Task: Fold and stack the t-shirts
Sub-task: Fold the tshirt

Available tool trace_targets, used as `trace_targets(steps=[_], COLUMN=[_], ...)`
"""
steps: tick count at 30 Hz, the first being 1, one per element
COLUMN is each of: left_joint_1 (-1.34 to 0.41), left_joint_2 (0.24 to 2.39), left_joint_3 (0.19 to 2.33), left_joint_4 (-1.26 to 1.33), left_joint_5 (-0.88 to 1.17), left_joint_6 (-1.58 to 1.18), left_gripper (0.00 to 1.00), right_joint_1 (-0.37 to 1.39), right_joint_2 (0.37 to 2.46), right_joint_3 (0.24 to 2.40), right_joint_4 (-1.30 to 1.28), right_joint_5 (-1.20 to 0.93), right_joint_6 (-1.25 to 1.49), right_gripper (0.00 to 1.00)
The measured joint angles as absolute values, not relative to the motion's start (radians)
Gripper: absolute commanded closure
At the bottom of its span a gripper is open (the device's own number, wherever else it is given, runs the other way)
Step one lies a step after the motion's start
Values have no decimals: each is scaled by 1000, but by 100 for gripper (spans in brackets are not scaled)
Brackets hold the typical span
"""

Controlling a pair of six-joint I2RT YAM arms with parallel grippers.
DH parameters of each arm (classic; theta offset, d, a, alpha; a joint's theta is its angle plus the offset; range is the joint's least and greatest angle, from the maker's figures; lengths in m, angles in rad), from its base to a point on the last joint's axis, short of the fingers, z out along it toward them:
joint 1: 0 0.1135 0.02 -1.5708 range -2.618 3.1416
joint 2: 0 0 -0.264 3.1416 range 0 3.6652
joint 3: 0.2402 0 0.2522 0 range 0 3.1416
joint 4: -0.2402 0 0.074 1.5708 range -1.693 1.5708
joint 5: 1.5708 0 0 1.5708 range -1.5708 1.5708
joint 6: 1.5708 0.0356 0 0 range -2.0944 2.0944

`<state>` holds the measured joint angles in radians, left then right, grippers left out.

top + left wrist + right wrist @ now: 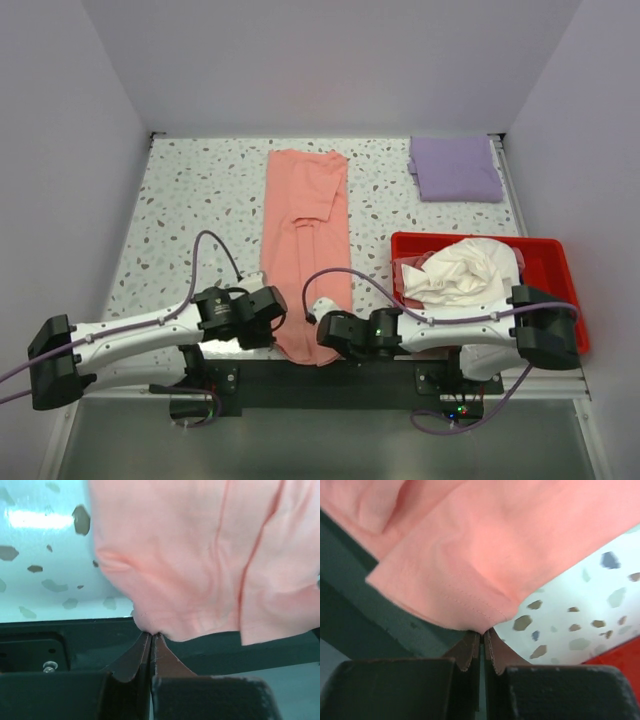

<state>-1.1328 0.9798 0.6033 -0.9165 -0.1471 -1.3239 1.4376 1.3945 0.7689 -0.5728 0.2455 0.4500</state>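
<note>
Evidently for an even lengthwise fold, the left end effector (151,636) and right end effector (483,632) each pinch a near-hem corner of the salmon-pink t-shirt (305,230), which lies as a long strip on the desk (200,200).

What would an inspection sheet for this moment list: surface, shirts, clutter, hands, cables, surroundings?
Surface: pale speckled table.
Job's things: salmon-pink t-shirt lies as a long strip at centre, its near end past the table's near edge; lavender t-shirt folded, far right; cream-white cloth crumpled in the red bin.
Clutter: nothing seen.
Hands: left hand and right hand each shut on the salmon shirt's near edge.
Cables: a purple cable arcs above each arm.
Surroundings: plain pale walls on three sides.
</note>
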Motion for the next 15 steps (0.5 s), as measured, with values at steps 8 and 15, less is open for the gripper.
trace_targets(steps=[8, 15], left_joint_1=[-995, -832], left_joint_2=[1072, 1142], left_joint_3=[728, 831], left_joint_4=[-884, -790], left_joint_5=[-225, -263], left_joint_6=[-1227, -1077], left_gripper=[100, 100], right_joint_1=[1271, 1125], right_joint_2=[1354, 1369], right_joint_3=[826, 921], right_joint_4=[-545, -505], right_joint_5=[299, 304], right_joint_6=[391, 325], right_gripper=[100, 100])
